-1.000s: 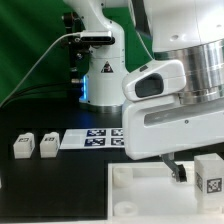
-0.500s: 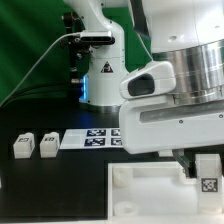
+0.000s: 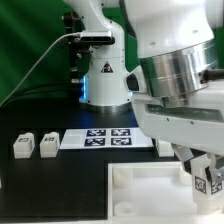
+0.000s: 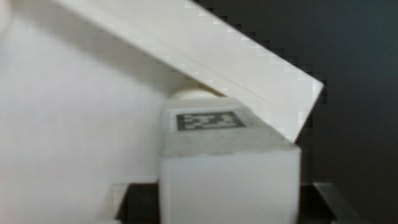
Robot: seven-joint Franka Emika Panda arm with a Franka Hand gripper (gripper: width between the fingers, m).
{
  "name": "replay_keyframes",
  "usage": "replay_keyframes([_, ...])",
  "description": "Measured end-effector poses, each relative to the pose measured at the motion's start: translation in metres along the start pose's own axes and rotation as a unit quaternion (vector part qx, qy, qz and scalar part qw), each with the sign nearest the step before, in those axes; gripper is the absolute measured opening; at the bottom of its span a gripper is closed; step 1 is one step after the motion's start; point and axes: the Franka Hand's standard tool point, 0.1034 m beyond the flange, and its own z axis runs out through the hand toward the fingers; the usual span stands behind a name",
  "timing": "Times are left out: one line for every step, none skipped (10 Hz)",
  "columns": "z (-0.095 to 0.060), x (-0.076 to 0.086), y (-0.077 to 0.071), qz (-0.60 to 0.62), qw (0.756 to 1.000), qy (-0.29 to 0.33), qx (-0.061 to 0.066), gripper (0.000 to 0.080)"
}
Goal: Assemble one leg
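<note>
White plastic leg point(image 3: 207, 182) is pinched in my fingers point(image 3: 193, 170), which are closed snug on its sides. It's at the exterior view's right, just above the base point(image 3: 140, 185). Its long axis looks tipped a bit off upright, tag facing out. Annoying part: the socket it needs is cut off or hidden by my own arm. In the wrist view a slanted base edge runs behind the leg's far end.

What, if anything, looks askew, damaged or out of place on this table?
Nothing is spilled or damaged. Only the leg looks askew: it sits tilted in the gripper, by the white base's edge at the exterior view's right. The two spare legs lie on their sides, side by side, left of the marker board.
</note>
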Motion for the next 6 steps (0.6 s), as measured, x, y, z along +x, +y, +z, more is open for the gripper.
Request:
replay_keyframes([0.0, -0.008, -0.001, 0.041, 0.999, -0.006, -0.006, 0.0303])
replay_keyframes([0.0, -0.016, -0.005, 0.109, 0.994, -0.011, -0.009, 0.0303])
replay_keyframes([0.0, -0.017, -0.004, 0.1, 0.995, -0.011, -0.012, 0.0303])
replay_keyframes([0.001, -0.017, -0.004, 0.085, 0.996, -0.011, -0.012, 0.0303])
replay_keyframes([0.001, -0.017, -0.003, 0.056, 0.998, -0.011, -0.015, 0.0393])
replay_keyframes([0.001, -0.019, -0.001, 0.006, 1.0, -0.015, -0.023, 0.0568])
